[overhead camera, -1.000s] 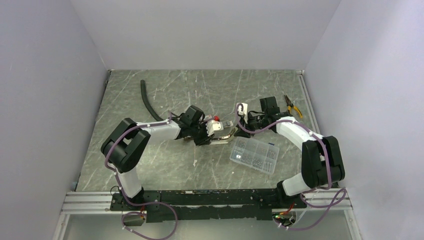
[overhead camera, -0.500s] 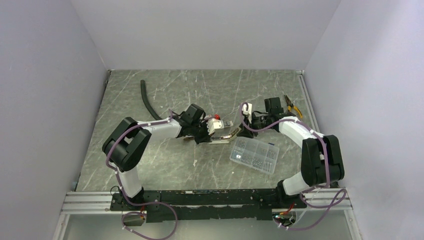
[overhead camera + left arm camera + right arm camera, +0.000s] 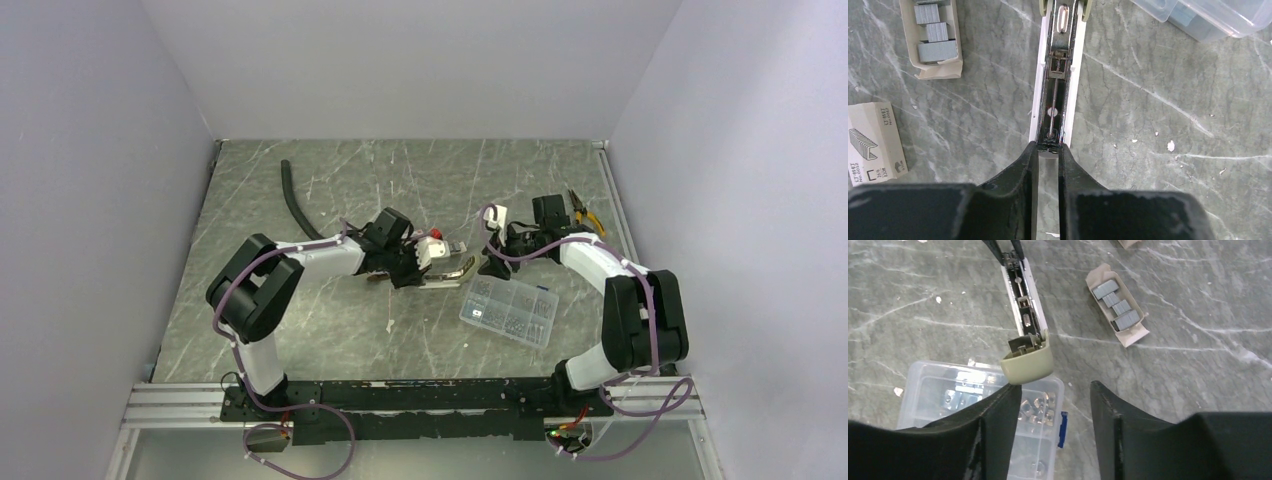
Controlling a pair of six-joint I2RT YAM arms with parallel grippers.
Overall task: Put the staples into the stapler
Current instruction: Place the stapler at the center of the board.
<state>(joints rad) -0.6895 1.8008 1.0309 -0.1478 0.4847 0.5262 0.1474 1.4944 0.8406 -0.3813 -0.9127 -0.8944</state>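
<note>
The stapler (image 3: 1058, 75) lies on the table with its silver channel facing up on the white base. Its olive top arm (image 3: 1029, 362) stands swung back at the far end. My left gripper (image 3: 1048, 147) is shut on the near end of the channel. The right gripper (image 3: 1053, 390) is open just beyond the olive arm, with nothing between its fingers; its left finger (image 3: 998, 410) is almost at the arm's tip. Grey staples (image 3: 1115, 302) lie in strips in a beige card tray beside the stapler. From above, the stapler (image 3: 450, 268) sits between both grippers.
A clear compartment box (image 3: 508, 308) of metal nuts sits right under the right gripper. A printed staple box (image 3: 873, 137) lies left of the left gripper. Pliers (image 3: 585, 212) rest at the far right, and a black hose (image 3: 295, 200) lies at the far left.
My left gripper has closed on the stapler's near end. The right gripper moved away from the olive end of the stapler and then spread its jaws wider.
</note>
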